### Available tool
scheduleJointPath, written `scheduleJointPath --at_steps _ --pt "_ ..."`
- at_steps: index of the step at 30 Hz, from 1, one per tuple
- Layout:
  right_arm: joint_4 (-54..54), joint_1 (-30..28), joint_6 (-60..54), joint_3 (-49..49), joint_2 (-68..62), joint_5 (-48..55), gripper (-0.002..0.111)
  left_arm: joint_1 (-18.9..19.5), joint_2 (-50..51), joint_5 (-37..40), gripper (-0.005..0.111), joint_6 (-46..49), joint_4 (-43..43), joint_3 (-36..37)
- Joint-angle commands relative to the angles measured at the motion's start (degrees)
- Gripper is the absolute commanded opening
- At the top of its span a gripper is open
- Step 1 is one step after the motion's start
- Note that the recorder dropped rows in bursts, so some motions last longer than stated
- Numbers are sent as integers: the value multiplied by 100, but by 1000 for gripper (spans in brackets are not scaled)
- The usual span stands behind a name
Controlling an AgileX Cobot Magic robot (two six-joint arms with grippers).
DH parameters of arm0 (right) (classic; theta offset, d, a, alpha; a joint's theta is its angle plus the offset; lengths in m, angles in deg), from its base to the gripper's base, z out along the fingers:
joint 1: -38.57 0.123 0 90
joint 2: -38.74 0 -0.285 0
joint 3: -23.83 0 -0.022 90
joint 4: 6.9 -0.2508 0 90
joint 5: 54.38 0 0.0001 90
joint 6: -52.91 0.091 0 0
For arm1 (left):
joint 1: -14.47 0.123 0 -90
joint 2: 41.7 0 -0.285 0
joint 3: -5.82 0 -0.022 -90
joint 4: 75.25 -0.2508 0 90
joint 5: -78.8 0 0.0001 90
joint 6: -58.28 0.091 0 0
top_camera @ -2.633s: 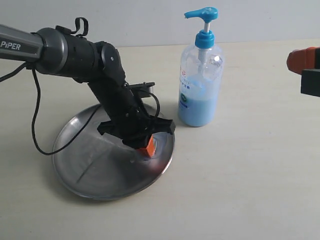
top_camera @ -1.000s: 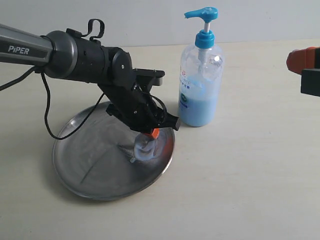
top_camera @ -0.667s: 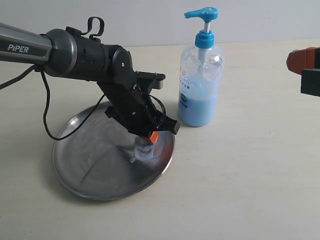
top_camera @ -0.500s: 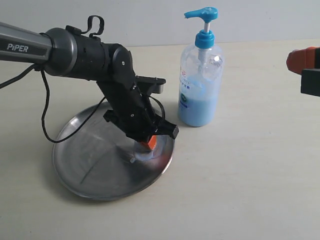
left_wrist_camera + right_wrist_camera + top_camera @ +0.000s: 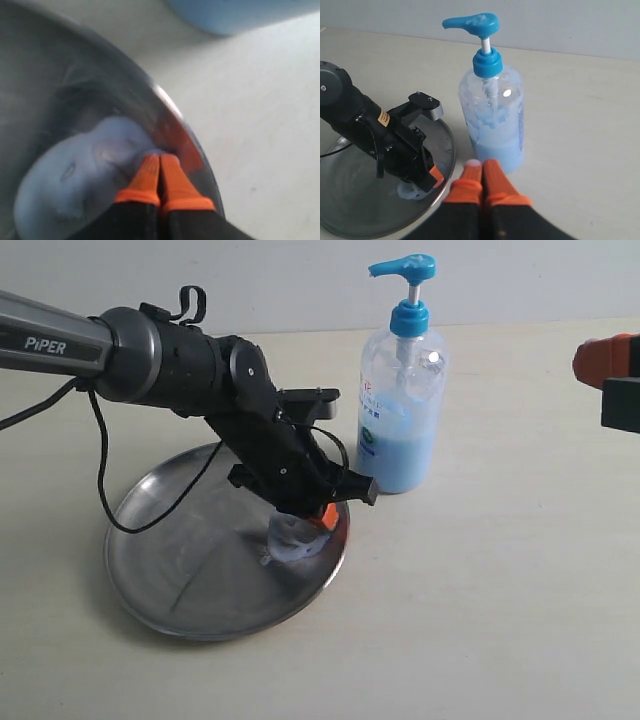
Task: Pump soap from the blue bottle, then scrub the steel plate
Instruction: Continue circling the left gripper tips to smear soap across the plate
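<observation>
Presently the left claw (image 5: pixel 160 172) has its orange fingers pressed together and empty, tips down at the edge of the soap (image 5: pixel 70 195), a whitish-blue smear on the steel plate (image 5: pixel 170 580) close to its rim. The blue bottle (image 5: pixel 401 410) stands upright on the bench (image 5: pixel 500 590) just beyond this claw, off the plate. The right claw (image 5: pixel 482 175), fingers likewise together, sits well apart, with the bottle just ahead of it.
</observation>
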Motion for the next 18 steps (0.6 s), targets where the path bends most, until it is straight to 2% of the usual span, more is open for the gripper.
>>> scheduleJointPath --at_steps 1,8,18 --pt "-17 7 -8 -31 22 -32 0 11 151 -419 0 -23 -93 82" --pt "-17 7 -8 -31 22 -32 0 262 151 -248 0 -335 -625 82" --pt "-17 7 -8 -31 22 -32 0 446 151 838 0 -449 -1196 82"
